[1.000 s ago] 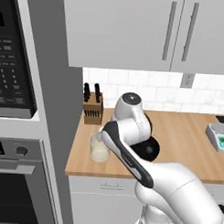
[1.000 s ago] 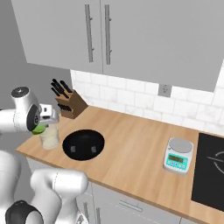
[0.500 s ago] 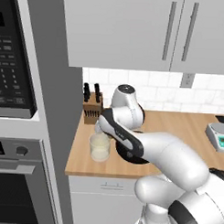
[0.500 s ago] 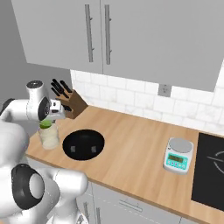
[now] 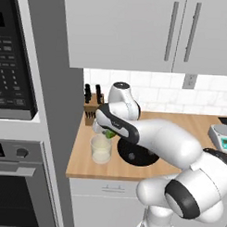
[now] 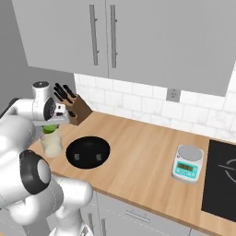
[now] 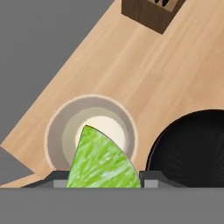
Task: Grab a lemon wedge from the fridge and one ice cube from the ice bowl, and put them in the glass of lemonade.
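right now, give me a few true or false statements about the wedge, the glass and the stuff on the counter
1. The two-finger gripper holds the yellow-green lemon wedge directly above the clear glass of lemonade. True.
2. The shallow round black ice bowl sits on the wooden counter beside the glass. True.
3. The wooden knife block lies tipped over in the bowl. False: it stands near the tiled wall behind the glass.
4. The grey kitchen scale is touching the glass. False: it sits far along the counter, beyond the bowl.
5. The wedge is already in the lemonade. False: it is clamped in the gripper.
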